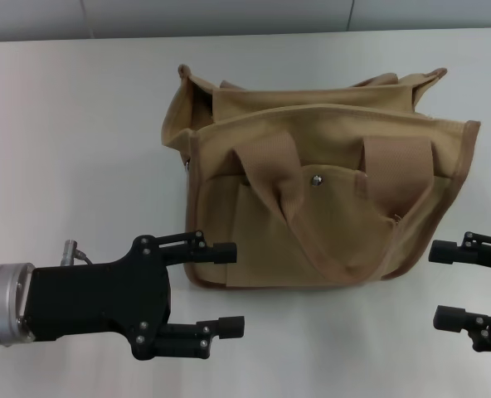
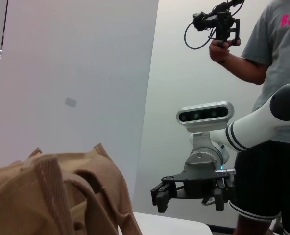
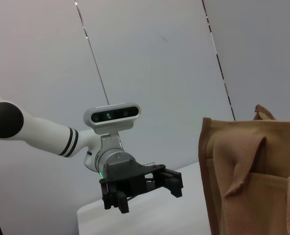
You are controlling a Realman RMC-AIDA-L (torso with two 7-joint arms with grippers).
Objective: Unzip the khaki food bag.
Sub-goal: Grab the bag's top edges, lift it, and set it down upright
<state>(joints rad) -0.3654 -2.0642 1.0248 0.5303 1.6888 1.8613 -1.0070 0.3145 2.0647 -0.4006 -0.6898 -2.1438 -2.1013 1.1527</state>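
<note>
The khaki food bag [image 1: 320, 182] stands upright on the white table [image 1: 71, 149], its front pocket with a metal snap [image 1: 317, 178] facing the near side and its two webbing handles folded over the front. Its top edge points up; the zipper does not show clearly. My left gripper [image 1: 227, 288] is open and empty, just off the bag's near left corner. My right gripper [image 1: 441, 284] is open and empty, just off the near right corner. The bag also shows in the left wrist view [image 2: 52, 196] and in the right wrist view [image 3: 253, 181].
A person [image 2: 267, 58] holding a camera rig stands behind my right arm in the left wrist view. The right gripper [image 2: 191, 196] and the left gripper [image 3: 142, 191] each show in the other arm's wrist view. White table surface lies to the left of the bag.
</note>
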